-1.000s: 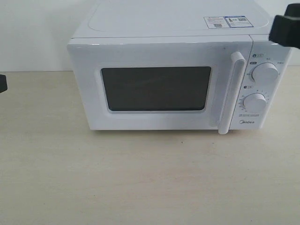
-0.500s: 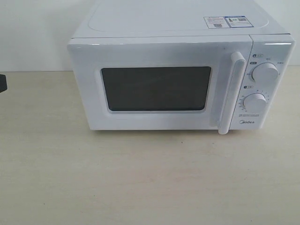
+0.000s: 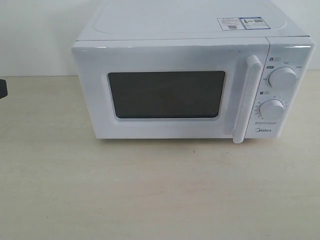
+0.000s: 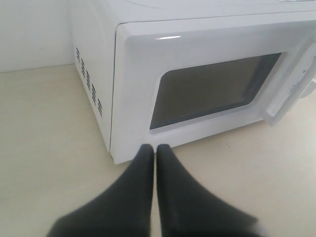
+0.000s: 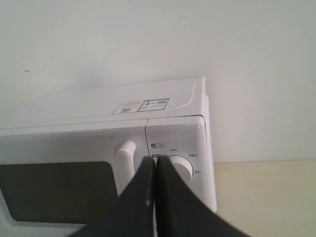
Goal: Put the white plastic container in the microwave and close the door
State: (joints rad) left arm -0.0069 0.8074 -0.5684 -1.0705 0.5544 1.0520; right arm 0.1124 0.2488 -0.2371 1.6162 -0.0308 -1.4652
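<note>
The white microwave [image 3: 190, 30] stands at the back of the table, its door [image 3: 165, 127] shut flush against the body, with a dark mesh window and a vertical bar handle [image 3: 247, 100]. The white plastic container is not visible in any view. My left gripper [image 4: 155, 147] is shut and empty, hovering off the microwave's [image 4: 133, 89] front left corner; only a dark sliver of that arm [image 3: 2, 89] shows in the exterior view. My right gripper [image 5: 155, 159] is shut and empty, raised in front of the upper dial [image 5: 183, 167] beside the handle [image 5: 126, 158], outside the exterior view.
Two round dials [image 3: 282, 77] [image 3: 272, 109] sit on the microwave's right panel, stickers [image 3: 243, 23] on its top. A pale wood-grain tabletop [image 3: 160, 190] stretches in front. A white wall [image 3: 35, 35] rises behind.
The right gripper, seen at the exterior view's top right corner one second ago, has withdrawn out of that view. The microwave and left arm have not moved.
</note>
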